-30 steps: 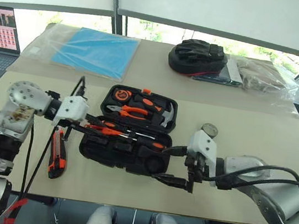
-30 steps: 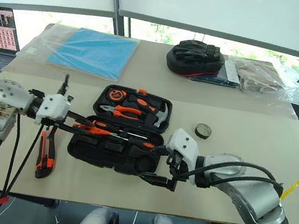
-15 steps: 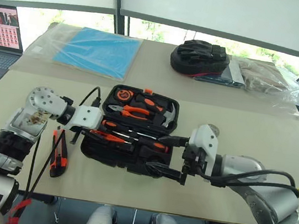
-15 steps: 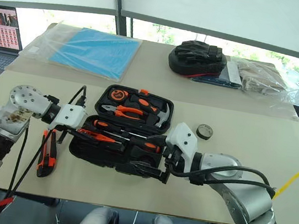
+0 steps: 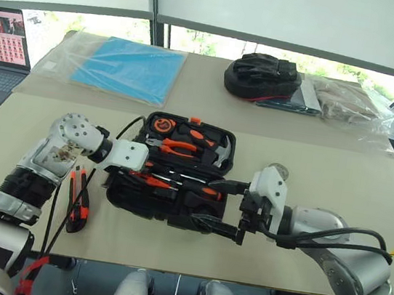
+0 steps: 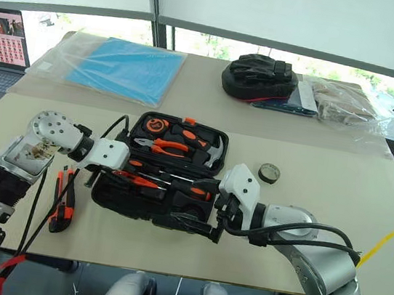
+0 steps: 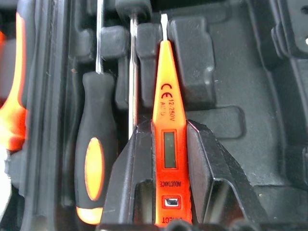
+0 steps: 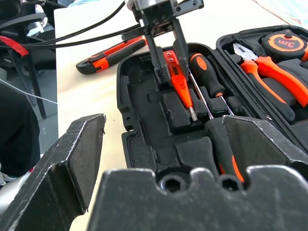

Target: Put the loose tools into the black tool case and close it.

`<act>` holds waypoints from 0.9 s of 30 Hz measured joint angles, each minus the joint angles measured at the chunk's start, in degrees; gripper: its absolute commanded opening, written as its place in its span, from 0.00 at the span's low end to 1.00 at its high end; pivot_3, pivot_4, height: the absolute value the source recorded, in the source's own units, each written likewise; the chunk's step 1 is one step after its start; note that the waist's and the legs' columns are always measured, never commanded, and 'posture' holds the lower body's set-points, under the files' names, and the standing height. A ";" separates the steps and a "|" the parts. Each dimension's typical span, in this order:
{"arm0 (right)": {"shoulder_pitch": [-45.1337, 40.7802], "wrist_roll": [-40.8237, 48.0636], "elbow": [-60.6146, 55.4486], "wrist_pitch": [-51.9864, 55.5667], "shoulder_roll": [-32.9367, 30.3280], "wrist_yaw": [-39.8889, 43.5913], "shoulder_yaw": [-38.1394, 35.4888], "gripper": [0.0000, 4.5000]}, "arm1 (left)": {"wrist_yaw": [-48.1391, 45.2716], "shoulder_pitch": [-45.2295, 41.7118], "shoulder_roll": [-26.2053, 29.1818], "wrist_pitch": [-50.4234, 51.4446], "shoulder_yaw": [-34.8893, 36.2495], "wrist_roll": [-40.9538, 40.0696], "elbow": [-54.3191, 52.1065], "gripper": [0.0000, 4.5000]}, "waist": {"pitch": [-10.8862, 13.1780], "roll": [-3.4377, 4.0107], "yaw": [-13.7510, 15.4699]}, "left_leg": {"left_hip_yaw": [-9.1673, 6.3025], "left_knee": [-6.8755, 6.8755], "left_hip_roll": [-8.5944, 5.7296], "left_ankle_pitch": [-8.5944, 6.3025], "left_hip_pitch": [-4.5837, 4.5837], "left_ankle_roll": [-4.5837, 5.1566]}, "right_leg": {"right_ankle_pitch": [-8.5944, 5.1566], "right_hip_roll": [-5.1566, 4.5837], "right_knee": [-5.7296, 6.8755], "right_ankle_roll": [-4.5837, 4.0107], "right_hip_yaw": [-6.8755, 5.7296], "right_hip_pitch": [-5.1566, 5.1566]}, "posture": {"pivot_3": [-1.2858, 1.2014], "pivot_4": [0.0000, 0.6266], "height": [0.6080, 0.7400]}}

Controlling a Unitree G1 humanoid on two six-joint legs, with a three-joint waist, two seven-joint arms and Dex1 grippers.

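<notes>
From the head we see the black tool case [image 5: 171,177] open on the bench [image 5: 324,180] and our right pincer [image 5: 223,208] spread wide at its edge; the left wrist shows our left pincer [image 7: 173,159] clamped on the tester screwdriver [image 7: 166,120] above its slot, where a skewed release could leave it proud and block the lid.

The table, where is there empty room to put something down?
Bare table lies right of the tape roll, and along the strip between the black tool case and the blue folder. It is crowded around the case, with both grippers there and the utility knife on its left.
</notes>
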 measured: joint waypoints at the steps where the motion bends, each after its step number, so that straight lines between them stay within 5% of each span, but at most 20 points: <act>1: 0.00 0.00 0.00 0.00 0.00 -0.02 0.00 1.00 | -0.13 0.00 0.28 0.28 -0.11 0.08 -0.23 0.10 | 0.00 0.00 -0.12 | 0.01 0.00 0.03 0.00 0.00 0.00 | 0.00 0.04 0.00 0.00 0.02 -0.02 | 0.52 0.24 1.00; 8: -0.01 -0.11 0.01 0.00 -0.03 -0.01 -0.04 1.00 | 0.61 0.36 0.79 4.58 -0.89 1.75 -3.82 0.10 | 0.00 0.00 -0.18 | 0.02 0.00 0.13 -0.01 0.05 0.01 | 0.00 0.18 -0.01 -0.02 0.11 0.00 | 0.52 0.24 1.00; 10: -0.07 -0.12 0.05 0.00 -0.03 0.05 -0.04 1.00 | 0.87 0.92 0.71 6.41 -0.65 1.50 -4.80 0.33 | 0.00 0.00 -0.17 | 0.01 0.00 0.13 -0.01 0.07 0.02 | 0.00 0.18 -0.01 -0.02 0.16 0.00 | 0.52 0.24 1.00; 17: -0.12 -0.09 0.25 0.00 -0.16 0.73 -0.04 1.00 | -0.27 2.63 0.44 6.77 0.28 -2.46 -4.44 0.86 | 0.00 0.00 -0.07 | 0.01 0.08 0.22 -0.02 0.02 0.03 | 0.03 0.30 0.01 -0.05 0.21 -0.05 | 0.52 0.24 1.00; 24: 0.37 0.96 0.25 0.07 -0.16 1.37 -0.19 1.00 | 0.69 3.35 0.13 2.49 9.31 -10.96 -3.99 0.86 | 0.00 0.00 0.05 | -0.06 0.31 0.24 -0.03 -0.15 0.04 | 0.06 0.30 0.01 -0.03 0.16 -0.03 | 0.52 0.24 1.00; 27: 1.71 1.03 0.26 0.10 -0.16 1.35 -0.62 1.00 | 0.75 5.34 -1.95 2.45 12.87 -15.79 -2.27 0.69 | 0.00 0.00 0.03 | -0.06 0.32 0.25 -0.03 -0.15 0.05 | 0.07 0.31 0.02 -0.04 0.15 -0.03 | 0.52 0.24 1.00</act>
